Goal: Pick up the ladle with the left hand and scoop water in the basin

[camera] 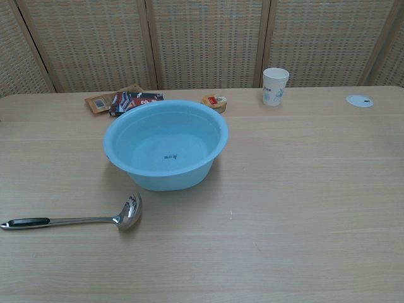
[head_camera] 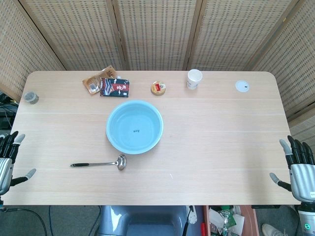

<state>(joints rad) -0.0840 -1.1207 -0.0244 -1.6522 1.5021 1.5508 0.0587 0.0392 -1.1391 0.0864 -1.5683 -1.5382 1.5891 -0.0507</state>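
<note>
A steel ladle (head_camera: 101,163) (camera: 82,218) with a black grip lies flat on the table, its bowl to the right, just in front of the basin. The light blue basin (head_camera: 112,140) (camera: 120,161) stands at the table's middle with clear water in it. My left hand (head_camera: 7,156) hangs open off the table's left edge, well to the left of the ladle's handle. My right hand (head_camera: 298,164) hangs open off the right edge, far from both. Neither hand shows in the chest view.
Along the back of the table stand a paper cup (head_camera: 194,78) (camera: 274,86), a small round tin (head_camera: 158,88), two snack packets (head_camera: 114,87) and a white lid (head_camera: 241,86). A small grey jar (head_camera: 31,98) sits at the far left.
</note>
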